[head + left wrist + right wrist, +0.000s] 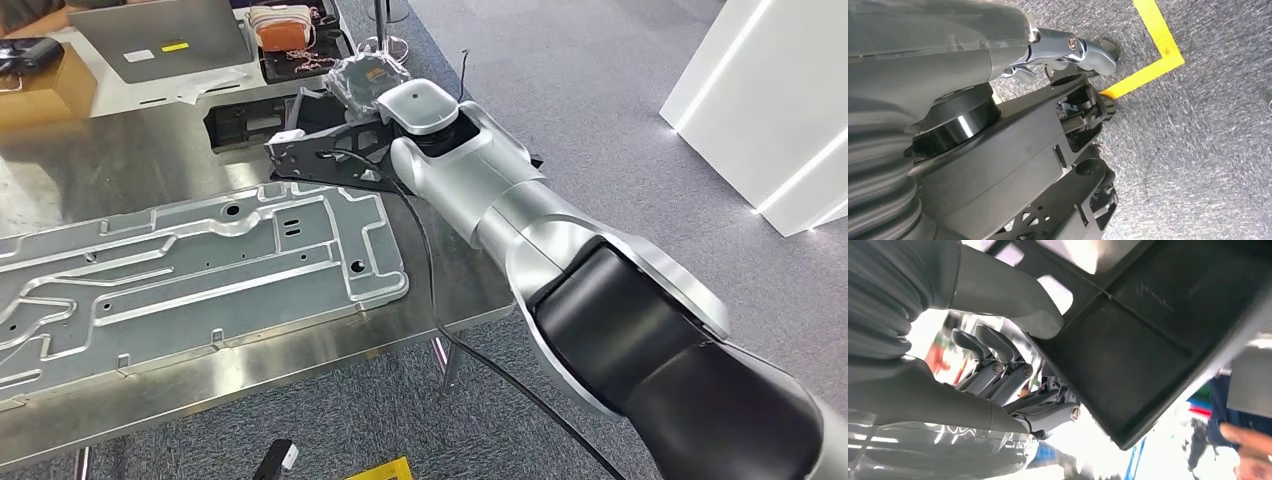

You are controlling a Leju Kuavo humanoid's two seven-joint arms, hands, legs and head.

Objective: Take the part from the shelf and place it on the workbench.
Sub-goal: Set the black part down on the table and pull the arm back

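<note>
The black plastic part is flat and ribbed, with cut-outs. It sits low over the far right end of the steel workbench. My right hand grips it from the right, mostly hidden behind my wrist. In the right wrist view the thumb presses on one face of the part and the dark fingers curl under its edge. Whether the part touches the bench I cannot tell. My left hand hangs over the carpet, its metal fingers loosely bent around nothing.
A large embossed aluminium plate covers the near bench. Behind the part lie another black piece, a laptop and a cardboard box. A black cable trails off the bench edge. A person's hand is nearby.
</note>
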